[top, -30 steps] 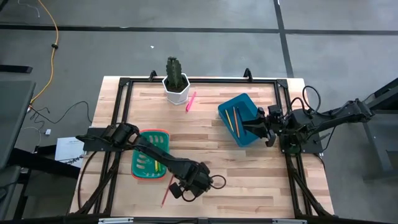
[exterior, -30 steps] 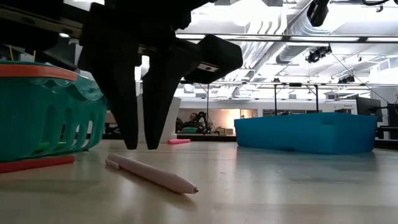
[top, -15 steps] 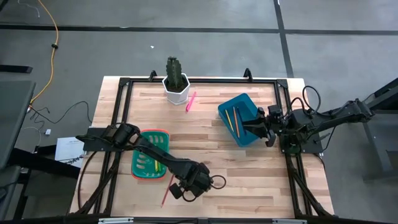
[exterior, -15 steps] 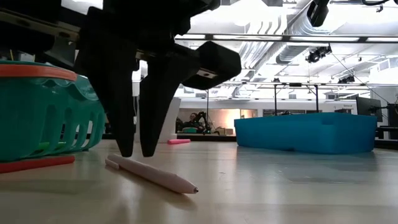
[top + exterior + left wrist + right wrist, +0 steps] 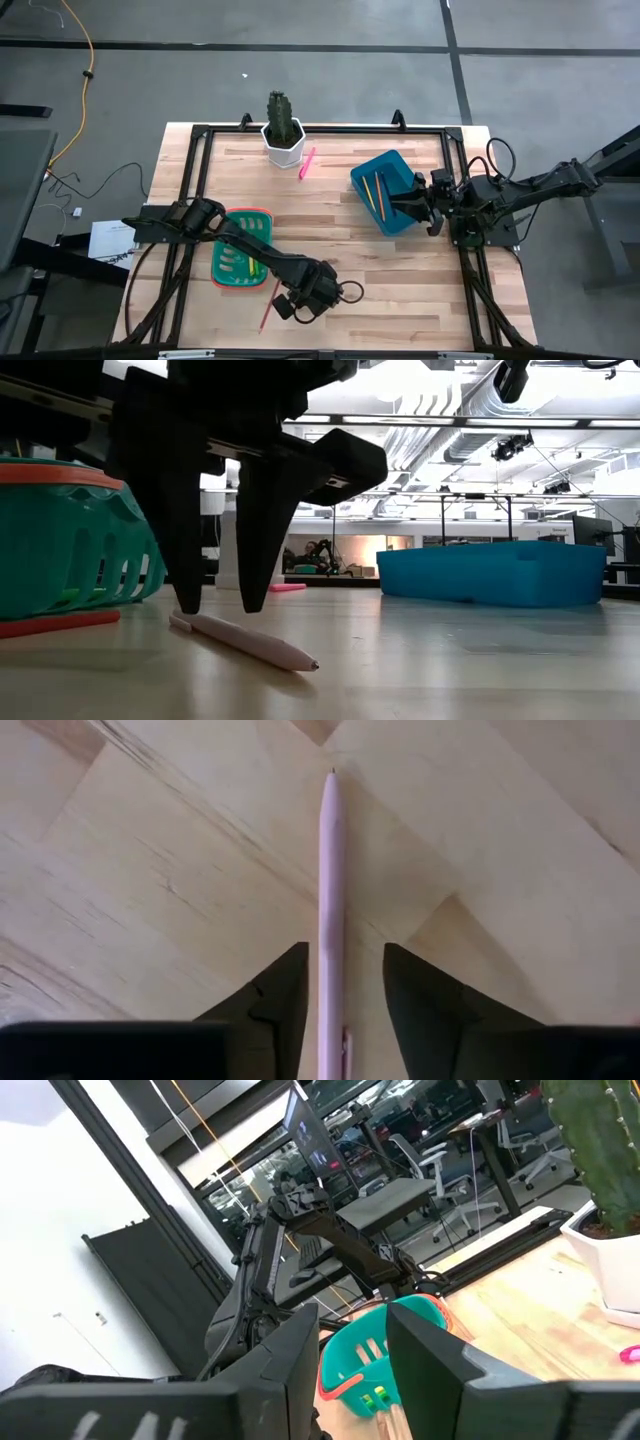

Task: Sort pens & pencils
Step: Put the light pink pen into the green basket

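Pink pen [image 5: 330, 900] lies flat, lengthwise between left pincer [image 5: 345, 995] fingers.

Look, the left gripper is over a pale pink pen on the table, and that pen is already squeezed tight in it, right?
Not quite. The left gripper is over the pale pink pen, but it is open: the left wrist view shows a fingertip on each side of the pen with gaps between. The pen lies flat on the table.

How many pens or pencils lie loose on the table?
3: hot-pink one by the cactus pot, red one beside the green basket, pale one under the left claw. Others may be hidden.
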You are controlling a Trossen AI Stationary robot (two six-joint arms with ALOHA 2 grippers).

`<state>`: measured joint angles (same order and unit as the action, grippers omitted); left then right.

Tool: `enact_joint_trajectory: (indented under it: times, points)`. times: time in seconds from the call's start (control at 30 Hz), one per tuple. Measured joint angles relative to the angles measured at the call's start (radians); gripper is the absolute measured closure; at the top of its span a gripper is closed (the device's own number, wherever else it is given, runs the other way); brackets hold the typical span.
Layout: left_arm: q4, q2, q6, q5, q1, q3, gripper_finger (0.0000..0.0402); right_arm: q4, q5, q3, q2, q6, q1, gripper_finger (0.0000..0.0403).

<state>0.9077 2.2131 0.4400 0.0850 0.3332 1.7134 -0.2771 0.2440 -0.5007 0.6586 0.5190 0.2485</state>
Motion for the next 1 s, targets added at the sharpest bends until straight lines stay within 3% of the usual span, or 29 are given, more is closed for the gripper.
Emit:
enact_joint_trajectory:
  times: [0.33,1.0]
  points:
    - [-0.009,0.016,-0.028,-0.024,0.0,0.0,0.0309,0.0,0.0,0.001,0.0,-0.002,0.0,0.0294]
    - [-0.028,0.039,-0.075,-0.025,0.001,0.002,0.0307,0.008,0.0,0.001,0.0,0.0,0.0,0.0294]
